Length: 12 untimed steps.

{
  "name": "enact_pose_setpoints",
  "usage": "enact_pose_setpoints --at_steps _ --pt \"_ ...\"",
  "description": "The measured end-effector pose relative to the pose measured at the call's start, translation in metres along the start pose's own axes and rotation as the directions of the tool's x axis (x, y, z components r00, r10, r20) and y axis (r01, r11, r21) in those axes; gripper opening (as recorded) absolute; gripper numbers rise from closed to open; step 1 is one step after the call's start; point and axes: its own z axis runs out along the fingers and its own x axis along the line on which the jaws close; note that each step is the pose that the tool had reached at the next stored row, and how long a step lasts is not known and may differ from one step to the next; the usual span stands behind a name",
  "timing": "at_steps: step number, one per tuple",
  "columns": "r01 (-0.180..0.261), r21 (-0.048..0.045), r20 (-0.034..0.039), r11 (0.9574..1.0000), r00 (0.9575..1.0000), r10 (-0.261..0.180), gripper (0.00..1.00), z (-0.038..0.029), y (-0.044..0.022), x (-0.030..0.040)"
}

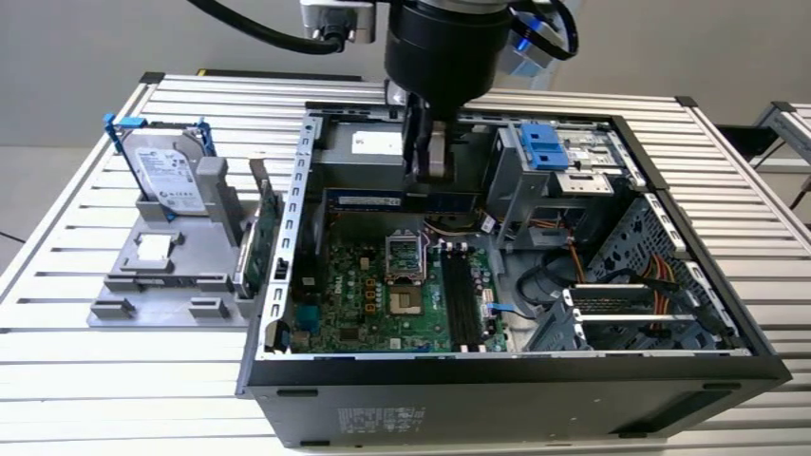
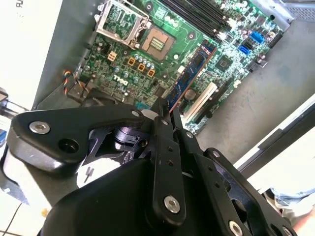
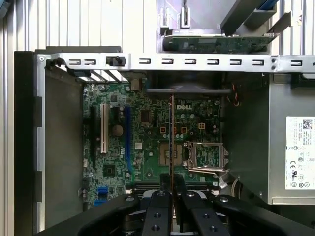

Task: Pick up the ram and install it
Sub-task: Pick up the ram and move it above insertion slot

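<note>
gripping the ram (image 1: pixel 367 199) mid-length, the tool (image 1: pixel 428 179) holds its long axis level.

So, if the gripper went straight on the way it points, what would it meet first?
Likely the motherboard, beside the CPU socket, with the ram held in the gripper touching first. Depth is unclear.

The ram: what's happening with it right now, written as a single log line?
gripper: shut on ram | ram: held above motherboard, inside open case | install: not seated yet
</note>
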Motion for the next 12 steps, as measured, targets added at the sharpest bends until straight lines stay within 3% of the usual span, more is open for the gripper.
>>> enact_pose_setpoints --at_steps 12 --pt "0.0 0.0 0.0 1.0 1.0 0.0 0.0 -0.0008 -0.0142 -0.0001"
